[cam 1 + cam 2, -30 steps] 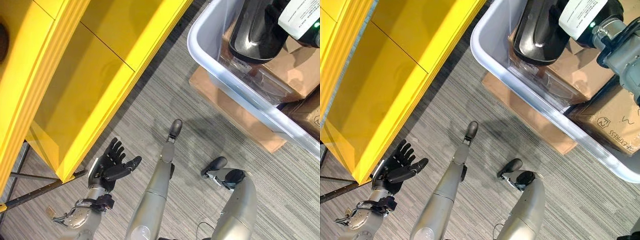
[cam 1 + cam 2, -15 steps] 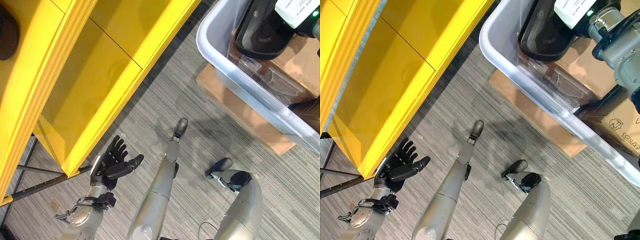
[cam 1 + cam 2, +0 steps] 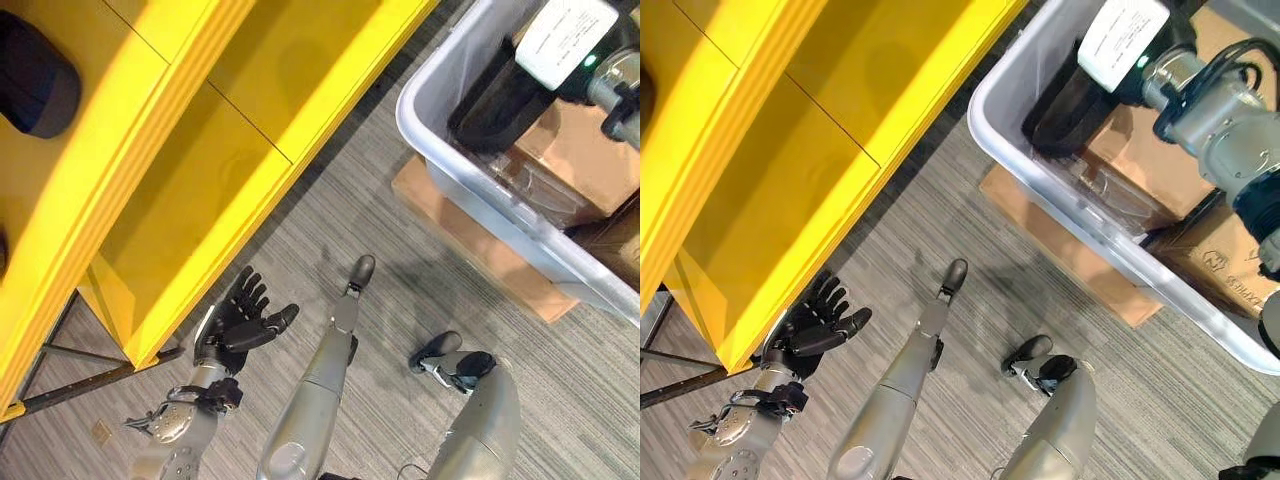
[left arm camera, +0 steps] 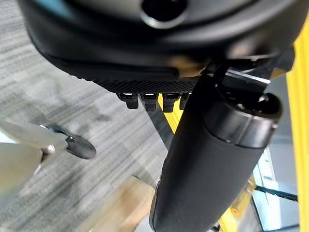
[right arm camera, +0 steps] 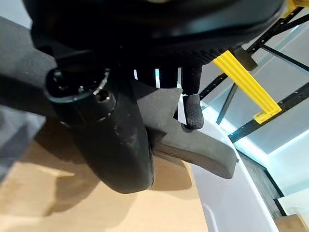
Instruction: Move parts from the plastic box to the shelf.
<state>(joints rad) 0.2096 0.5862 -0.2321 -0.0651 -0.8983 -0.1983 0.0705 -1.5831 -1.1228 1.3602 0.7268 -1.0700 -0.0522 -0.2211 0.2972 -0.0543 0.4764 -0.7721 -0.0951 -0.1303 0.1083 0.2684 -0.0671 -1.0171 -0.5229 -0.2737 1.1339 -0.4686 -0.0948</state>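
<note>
Right wrist view shows the right hand (image 5: pixel 159 82) curled round a dark part (image 5: pixel 193 145) inside the plastic box (image 3: pixel 1060 190); left hand (image 3: pixel 238 325) spread, empty, beside the yellow shelf (image 3: pixel 200 170) — cardboard (image 3: pixel 470 240) beneath the box

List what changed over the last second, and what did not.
The head camera has shifted, so the whole scene slid; that is no move of the shelf or the plastic box. In the box the black part now stands steeper, lifted by the right hand, whose fingers curl round its edge. The left hand stays open and empty beside the shelf's lower edge.
</note>
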